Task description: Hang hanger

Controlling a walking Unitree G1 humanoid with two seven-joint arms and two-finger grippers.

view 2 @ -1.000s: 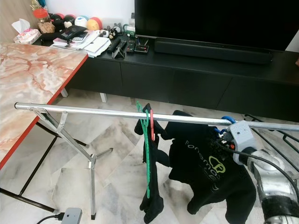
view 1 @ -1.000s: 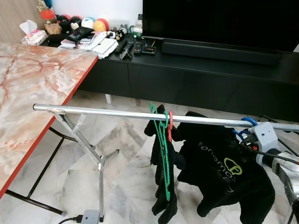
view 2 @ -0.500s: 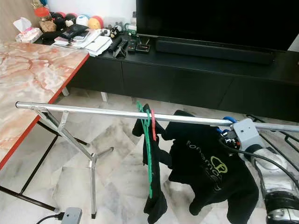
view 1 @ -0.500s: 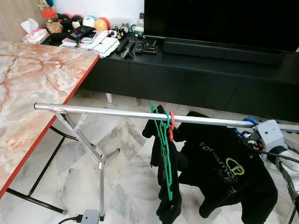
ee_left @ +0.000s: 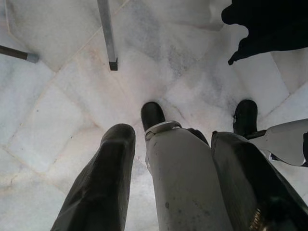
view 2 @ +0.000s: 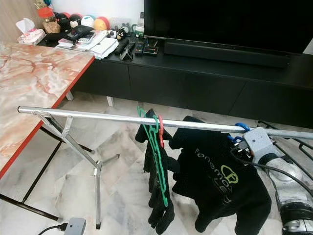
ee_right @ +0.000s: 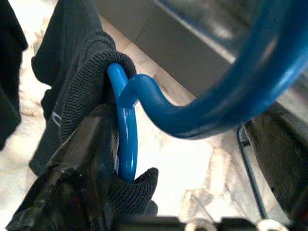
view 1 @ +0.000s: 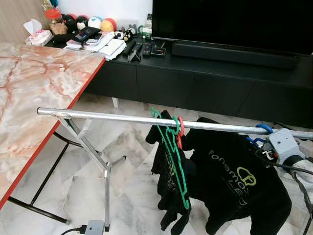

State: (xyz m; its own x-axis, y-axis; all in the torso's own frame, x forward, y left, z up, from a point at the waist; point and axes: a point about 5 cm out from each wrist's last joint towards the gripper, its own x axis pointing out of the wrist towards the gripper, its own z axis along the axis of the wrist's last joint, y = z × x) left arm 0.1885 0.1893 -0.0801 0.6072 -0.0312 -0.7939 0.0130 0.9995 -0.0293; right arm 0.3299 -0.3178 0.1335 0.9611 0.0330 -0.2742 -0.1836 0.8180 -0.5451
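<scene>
At the right end of the silver clothes rail (view 1: 146, 120), the right gripper (ee_right: 159, 159) is open beside a blue hanger (ee_right: 192, 110), its black fingers (ee_right: 82, 168) spread wide apart near the collar of a black shirt (view 1: 239, 181). The blue hook is sitting over the rail, so the hanging step is looking nearly complete. Further left along the rail, a green hanger (view 1: 173, 152) and a red hanger (view 1: 180, 129) are carrying dark clothes. Next, the fingers probably need to draw away without dragging the hook off. The left gripper (ee_left: 166, 168) is hanging idle over the marble floor (ee_left: 62, 106), fingers spread apart.
</scene>
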